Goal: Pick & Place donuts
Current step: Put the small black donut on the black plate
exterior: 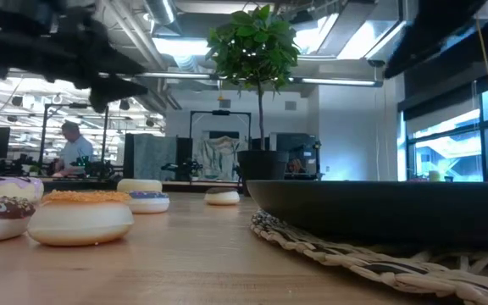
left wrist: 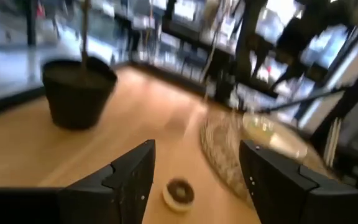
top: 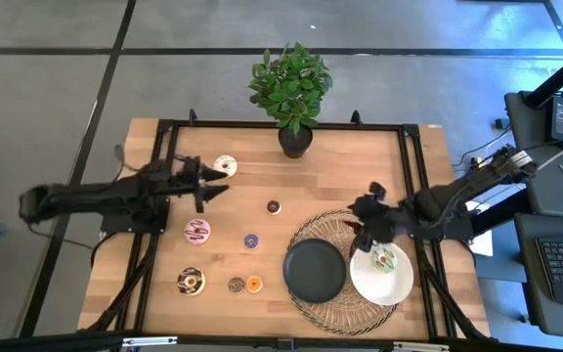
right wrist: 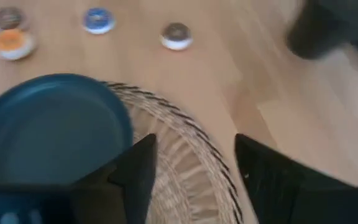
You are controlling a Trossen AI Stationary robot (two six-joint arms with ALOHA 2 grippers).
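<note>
Left tool (top: 213,184) is held spread and empty beside the white-iced donut (top: 225,164). Right tool (top: 367,223) is spread, empty, over the wicker mat (top: 345,311). The green-iced donut (top: 384,259) lies on the white plate (top: 397,286); the others are spread over the worktop (top: 154,293).

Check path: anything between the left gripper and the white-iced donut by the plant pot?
Nothing visible. The left gripper hangs open right beside the white donut, only air between them; the plant pot stands off to the side.
</note>
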